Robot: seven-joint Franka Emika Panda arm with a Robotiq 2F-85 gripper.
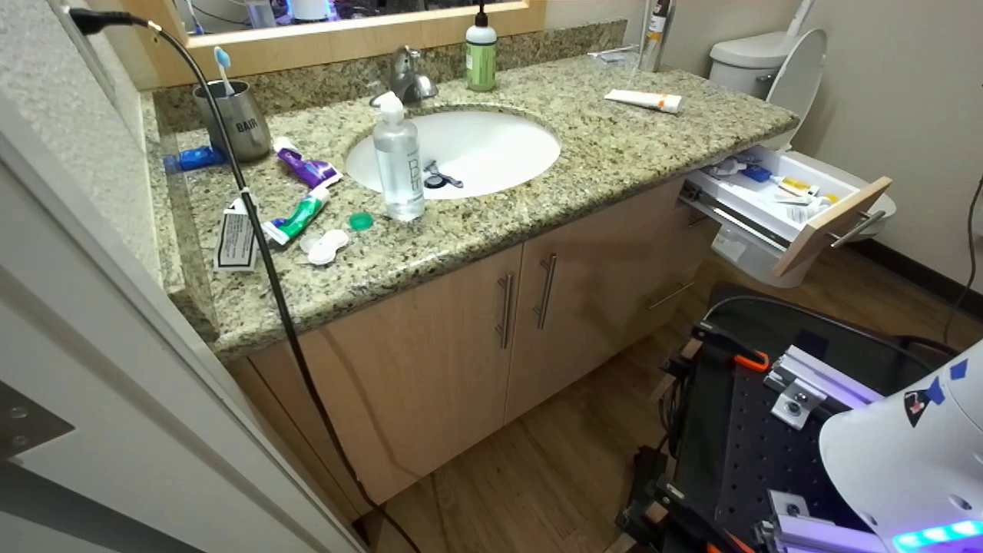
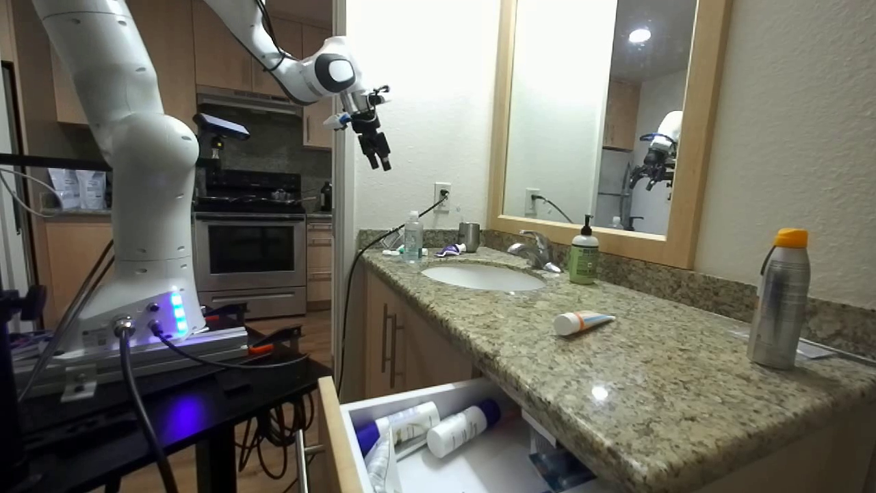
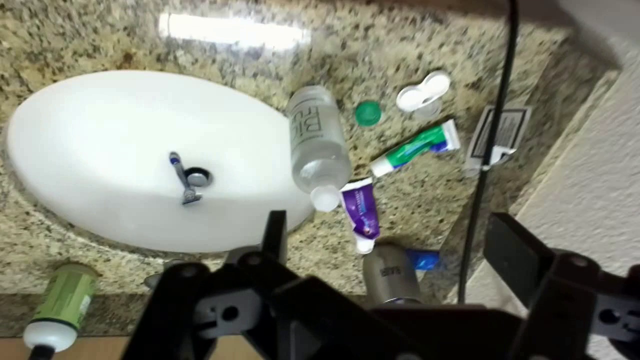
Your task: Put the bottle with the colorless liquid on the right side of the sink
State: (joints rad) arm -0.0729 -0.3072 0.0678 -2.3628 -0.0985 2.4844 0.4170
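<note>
The clear bottle with colorless liquid [image 1: 399, 169] stands upright on the granite counter beside the white sink [image 1: 499, 146]. It also shows in an exterior view [image 2: 413, 238] and in the wrist view [image 3: 320, 140], with its whitish top. My gripper [image 2: 380, 166] hangs in the air well above the counter, fingers pointing down, apart from the bottle. In the wrist view the gripper's fingers [image 3: 392, 245] are wide apart with nothing between them; the bottle lies above the left finger in that picture. The gripper is out of view in an exterior view that shows the arm's base.
Beside the bottle lie a purple tube [image 3: 362, 207], a green tube [image 3: 410, 150] and a green cap [image 3: 368, 113]. A metal cup [image 1: 244, 127] and a hanging black cord [image 1: 261, 238] are near. Soap [image 2: 584, 259], a white-orange tube [image 2: 582, 322] and an open drawer [image 2: 335, 438] also show.
</note>
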